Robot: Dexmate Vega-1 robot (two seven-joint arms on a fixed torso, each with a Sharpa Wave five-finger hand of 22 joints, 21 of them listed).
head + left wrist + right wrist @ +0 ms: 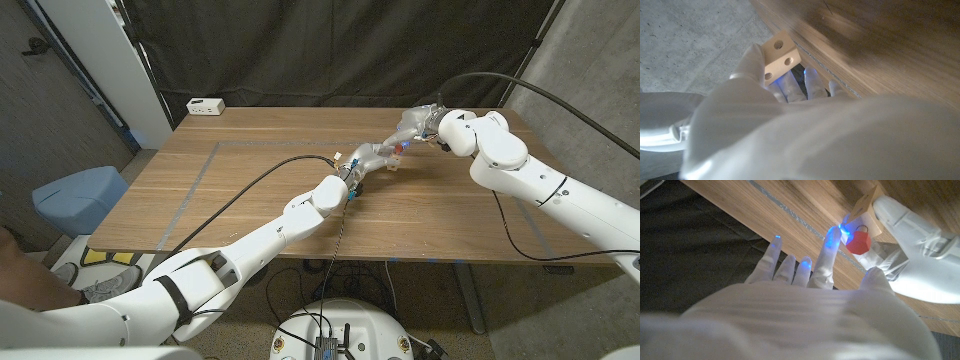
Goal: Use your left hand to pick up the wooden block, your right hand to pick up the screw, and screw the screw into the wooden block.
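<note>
Left hand (771,80) holds unmarked wooden block (781,53); no writing legible.

Wooden table (250,215) before black curtain (330,45), grey concrete wall (20,140).

Wooden table (250,200) with grey tape lines, white power strip (205,105) at far-left corner.

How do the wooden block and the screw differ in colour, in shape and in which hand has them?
Colour: the wooden block is pale and unpainted; the screw has a bright red head.
Shape: the block has flat faces with round holes; the screw's head is small and faceted.
Hold: the left hand grips the block; the right hand has a fingertip just short of the screw.
Shared: both are off the table, and the screw sits at the block.
</note>
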